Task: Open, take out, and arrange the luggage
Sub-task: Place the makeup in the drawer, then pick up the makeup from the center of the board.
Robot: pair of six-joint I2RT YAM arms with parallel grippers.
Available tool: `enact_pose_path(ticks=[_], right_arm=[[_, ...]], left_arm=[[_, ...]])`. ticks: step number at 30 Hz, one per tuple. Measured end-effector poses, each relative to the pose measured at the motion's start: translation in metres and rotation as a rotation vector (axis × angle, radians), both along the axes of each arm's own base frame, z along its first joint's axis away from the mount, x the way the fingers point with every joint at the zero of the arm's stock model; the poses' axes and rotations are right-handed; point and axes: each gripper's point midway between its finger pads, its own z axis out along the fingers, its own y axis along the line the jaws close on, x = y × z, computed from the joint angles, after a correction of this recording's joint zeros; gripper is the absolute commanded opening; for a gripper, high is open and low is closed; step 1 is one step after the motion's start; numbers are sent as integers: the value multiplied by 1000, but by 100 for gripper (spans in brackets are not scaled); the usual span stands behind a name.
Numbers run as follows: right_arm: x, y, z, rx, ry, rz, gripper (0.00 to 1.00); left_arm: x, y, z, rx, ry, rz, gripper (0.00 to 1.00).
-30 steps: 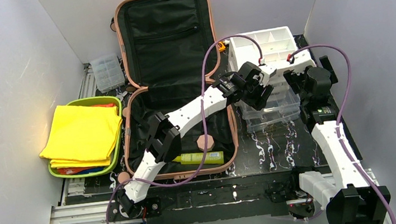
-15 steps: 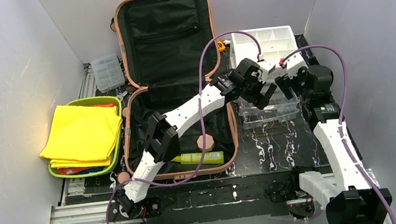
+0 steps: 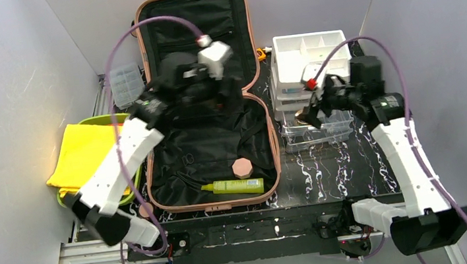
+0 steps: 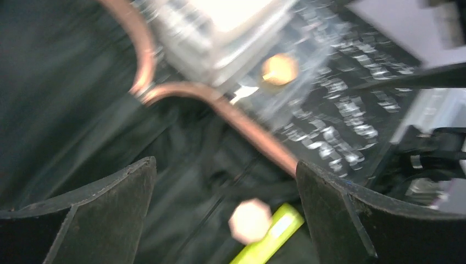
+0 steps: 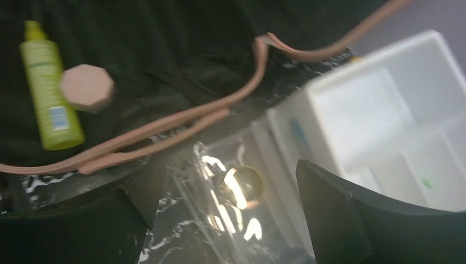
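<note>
When viewed from above, easy to place the luggage [image 3: 210,151]: spread open flat in the middle of the counter [image 3: 327,161], lid half toward the back wall, base half toward the arm bases. Left hand [image 3: 217,97] poised over the hinge line where both halves meet, above the lining, fingers spread wide and holding nothing; equally plain, though blurred, from its wrist camera. Right hand [image 3: 312,113] off the luggage's right edge, over a stack of clear drawers [image 3: 324,131], likewise parted wide and empty. Salmon-pink hard shell with rounded corners, pink rim curving round soft black fabric, zip pocket across the lid half. Inside the base half: lime-green bottle [image 3: 237,186] on its side, just beside a pink octagonal disc [image 3: 242,167]. Glossy black counter, flecked with white. Behind the drawers, a white organizer [image 3: 311,50] of rigid plastic, split into square compartments. Left of the luggage, folded yellow cloth [image 3: 84,155] heaped in a green tray [image 3: 132,123], and a small clear box [image 3: 126,84] behind that.
</note>
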Motion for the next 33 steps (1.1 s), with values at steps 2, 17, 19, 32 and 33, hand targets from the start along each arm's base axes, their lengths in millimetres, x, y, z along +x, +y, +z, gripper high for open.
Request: enact_pose_path(ticks=[2, 17, 19, 32, 33], right_arm=[[-12, 28, -13, -7, 54, 109, 98], [-71, 186, -157, -431, 220, 648, 98], [-73, 193, -170, -453, 232, 658, 98], [-84, 203, -224, -550, 245, 697, 98], [-83, 203, -230, -557, 247, 692, 99]], left_arm=[[11, 62, -10, 10, 9, 114, 98], [-56, 254, -155, 173, 213, 393, 98], [-60, 260, -162, 162, 217, 415, 98], [-62, 273, -189, 74, 332, 447, 98], [-63, 272, -188, 69, 332, 442, 98]])
